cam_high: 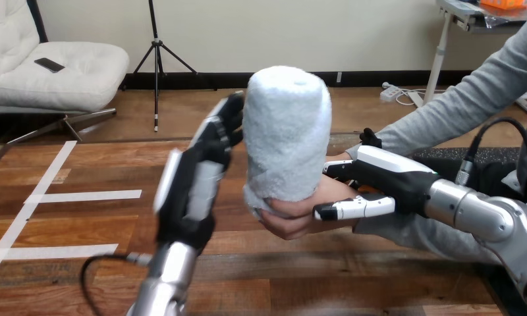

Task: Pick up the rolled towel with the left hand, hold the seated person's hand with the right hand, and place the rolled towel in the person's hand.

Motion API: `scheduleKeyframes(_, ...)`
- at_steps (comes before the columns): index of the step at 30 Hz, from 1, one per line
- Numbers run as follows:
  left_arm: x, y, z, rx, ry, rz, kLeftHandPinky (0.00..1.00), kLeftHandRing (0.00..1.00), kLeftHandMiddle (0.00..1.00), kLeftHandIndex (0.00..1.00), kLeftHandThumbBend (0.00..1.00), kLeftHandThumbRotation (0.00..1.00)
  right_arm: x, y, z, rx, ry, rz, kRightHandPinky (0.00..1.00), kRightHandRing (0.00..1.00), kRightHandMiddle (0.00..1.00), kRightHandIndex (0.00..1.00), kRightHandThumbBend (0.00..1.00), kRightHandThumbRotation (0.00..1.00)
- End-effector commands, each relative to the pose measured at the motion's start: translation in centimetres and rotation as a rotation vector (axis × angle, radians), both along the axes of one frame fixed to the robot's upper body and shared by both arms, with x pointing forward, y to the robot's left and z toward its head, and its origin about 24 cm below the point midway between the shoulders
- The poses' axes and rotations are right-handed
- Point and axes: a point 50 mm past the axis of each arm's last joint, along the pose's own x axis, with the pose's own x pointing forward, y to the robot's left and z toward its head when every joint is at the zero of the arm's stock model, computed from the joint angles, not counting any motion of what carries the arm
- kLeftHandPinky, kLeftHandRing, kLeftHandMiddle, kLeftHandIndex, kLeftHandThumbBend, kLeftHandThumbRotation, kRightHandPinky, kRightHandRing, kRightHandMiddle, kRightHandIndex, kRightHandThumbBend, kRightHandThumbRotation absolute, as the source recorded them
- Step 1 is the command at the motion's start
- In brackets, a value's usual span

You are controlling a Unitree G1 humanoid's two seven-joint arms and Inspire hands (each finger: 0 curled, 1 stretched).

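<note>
White rolled towel (287, 131) stands upright in the person's hand (290, 220), just right of the left hand (195, 191), whose grip I cannot tell, while the right hand (386, 174) clasps the person's wrist (333, 191).

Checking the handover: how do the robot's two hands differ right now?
The left hand stands upright against the side of the rolled towel; the right hand lies level. The left meets the towel; the right's thumb and fingers clasp the person's wrist. Both flank the person's hand, which holds the towel.
</note>
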Motion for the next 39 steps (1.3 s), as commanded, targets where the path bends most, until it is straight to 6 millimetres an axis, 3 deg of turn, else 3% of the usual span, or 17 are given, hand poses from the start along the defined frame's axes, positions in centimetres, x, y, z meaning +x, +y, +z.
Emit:
scheduleKeyframes(1, -0.6, -0.2, 1.9, -0.044, -0.073, 0.005, 0.90, 0.89, 0.90, 0.87, 1.00, 1.00, 0.1, -1.2, 2.4, 0.049, -0.110, -0.044, 0.69, 0.81, 0.84, 0.85, 1.00, 0.99)
scheduleKeyframes(28, -5.4, 3.3, 1.9, 0.005, -0.039, 0.016, 0.89, 0.91, 0.91, 0.89, 0.91, 1.00, -4.8, -3.5, 1.8, 0.275, -0.158, -0.203, 0.74, 0.85, 0.88, 0.90, 1.00, 1.00)
scheduleKeyframes(39, -6.6, 3.9, 1.7, -0.015, -0.017, 0.012, 0.91, 0.93, 0.93, 0.90, 0.89, 1.00, -7.1, -4.0, 2.0, 0.386, -0.180, -0.266, 0.83, 0.90, 0.91, 0.93, 1.00, 1.00)
